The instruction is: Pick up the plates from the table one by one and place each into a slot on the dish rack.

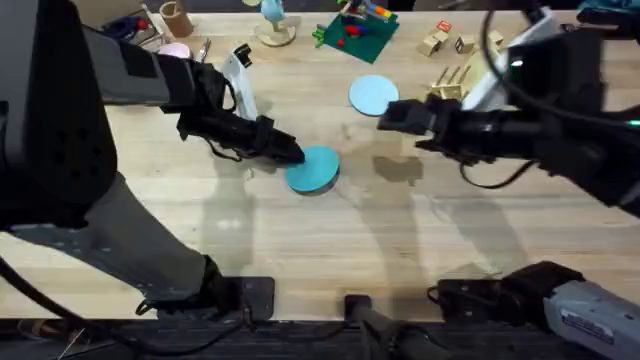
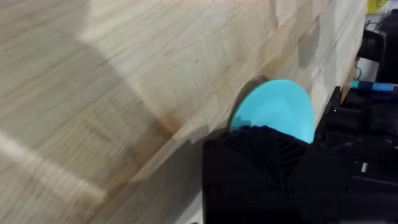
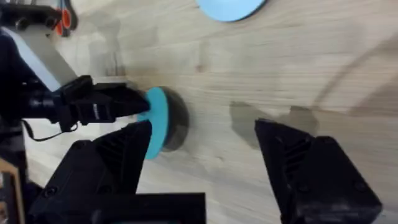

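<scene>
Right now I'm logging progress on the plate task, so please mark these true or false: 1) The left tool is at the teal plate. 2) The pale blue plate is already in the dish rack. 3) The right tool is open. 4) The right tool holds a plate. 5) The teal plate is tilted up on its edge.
1) True: the left tool grips the rim of the teal plate.
2) False: the pale blue plate lies flat on the table, beside the dish rack.
3) True: the right tool has its fingers spread wide.
4) False: it is empty, above bare wood.
5) True: the right wrist view shows it raised off the table.
</scene>
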You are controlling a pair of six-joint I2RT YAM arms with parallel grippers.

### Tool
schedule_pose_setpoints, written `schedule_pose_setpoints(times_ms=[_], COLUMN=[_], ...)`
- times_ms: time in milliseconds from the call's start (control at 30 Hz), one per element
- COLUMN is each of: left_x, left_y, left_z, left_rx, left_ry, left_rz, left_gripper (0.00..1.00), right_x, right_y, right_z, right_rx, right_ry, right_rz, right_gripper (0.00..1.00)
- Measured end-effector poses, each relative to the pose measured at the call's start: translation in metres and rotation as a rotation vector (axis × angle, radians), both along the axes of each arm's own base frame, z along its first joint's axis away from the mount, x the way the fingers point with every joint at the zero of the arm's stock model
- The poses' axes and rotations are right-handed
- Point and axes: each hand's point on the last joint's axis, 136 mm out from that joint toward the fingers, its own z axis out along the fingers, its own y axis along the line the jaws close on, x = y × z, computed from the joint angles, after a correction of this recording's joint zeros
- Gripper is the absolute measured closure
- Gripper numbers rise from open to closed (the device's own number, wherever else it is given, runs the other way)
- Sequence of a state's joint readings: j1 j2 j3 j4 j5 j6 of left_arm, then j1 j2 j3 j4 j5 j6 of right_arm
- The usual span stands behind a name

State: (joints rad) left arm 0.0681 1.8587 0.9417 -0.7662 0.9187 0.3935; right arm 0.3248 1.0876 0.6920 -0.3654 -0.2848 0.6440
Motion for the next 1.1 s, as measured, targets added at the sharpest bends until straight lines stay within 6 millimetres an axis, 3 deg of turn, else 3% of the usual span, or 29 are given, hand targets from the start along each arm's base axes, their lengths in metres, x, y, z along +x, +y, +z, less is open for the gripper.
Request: schedule_pose_setpoints(times_ms=[167, 433, 733, 833, 1100], left_x=[0.0, 0.0, 0.0, 0.0, 0.0], left_y=[0.0, 0.0, 0.0, 0.0, 0.0], left_z=[0.0, 0.0, 0.0, 0.0, 0.0], left_rx=[0.0, 0.0, 0.0, 0.0, 0.0], left_ry=[0.0, 0.0, 0.0, 0.0, 0.0], left_rz=[0.0, 0.0, 0.0, 0.0, 0.0], left_gripper=[0.96, 0.96, 0.961, 0.961, 0.96], right_x=[0.009, 0.018, 0.001, -0.006, -0.013], right_y=[0.033, 0.077, 0.112, 0.119, 0.124], right_z=[-0.012, -0.047, -0.068, -0.069, -0.083], right_rx=[0.041, 0.08, 0.113, 0.115, 0.114], right_ry=[0.013, 0.066, 0.154, 0.171, 0.237], right_rz=[0.041, 0.078, 0.089, 0.081, 0.014], right_gripper=[0.017, 0.04, 0.062, 0.127, 0.522])
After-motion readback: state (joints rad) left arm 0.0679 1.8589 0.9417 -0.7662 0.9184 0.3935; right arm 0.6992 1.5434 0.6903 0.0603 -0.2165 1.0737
